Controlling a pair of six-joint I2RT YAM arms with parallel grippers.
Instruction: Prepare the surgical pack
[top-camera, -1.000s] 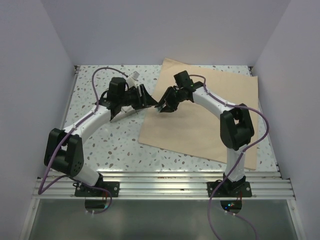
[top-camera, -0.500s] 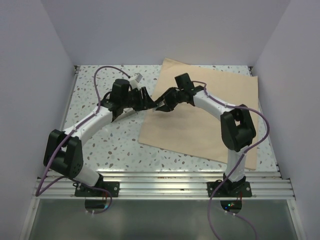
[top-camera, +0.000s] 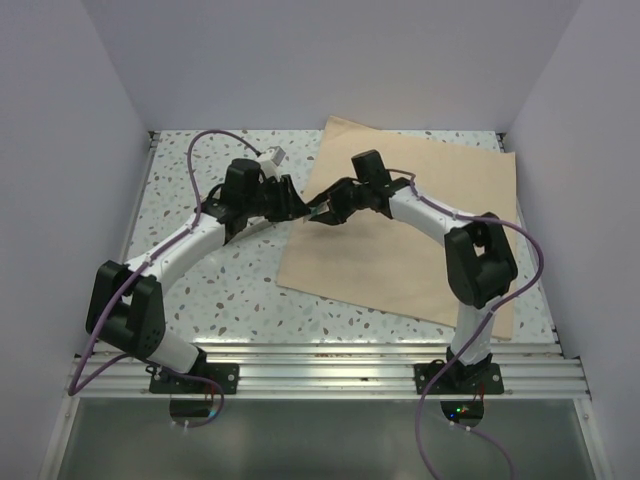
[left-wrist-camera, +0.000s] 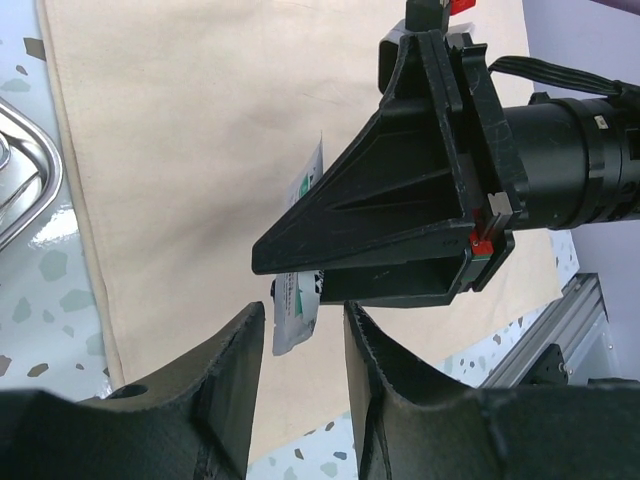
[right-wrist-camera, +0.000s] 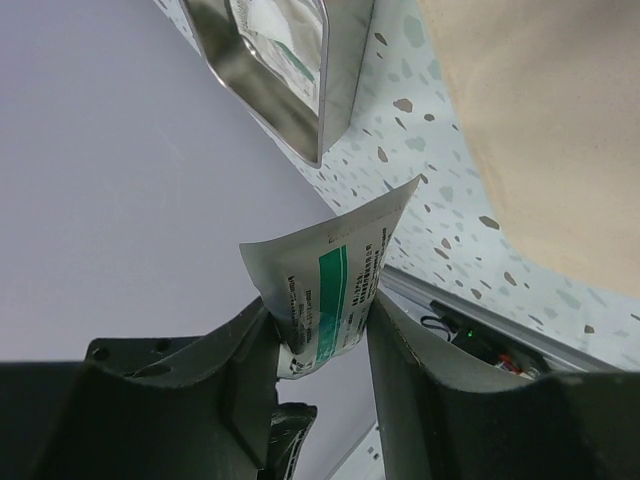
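Observation:
The tan wrap sheet lies flat over the right half of the table. My right gripper is shut on a white gauze packet with green print and holds it in the air at the sheet's left edge. My left gripper faces it, open, and the packet's lower end hangs between the left fingertips without visibly touching them. In the top view the two grippers nearly meet. The shiny metal tray sits on the speckled table left of the sheet, with another packet in it.
White walls enclose the table on three sides. An aluminium rail runs along the near edge by the arm bases. A purple cable loops above the left arm. The tray's corner lies just left of the sheet.
The left gripper has barely moved, and its jaws have narrowed around the packet's end. The right gripper has shifted slightly up and left, still holding the packet.

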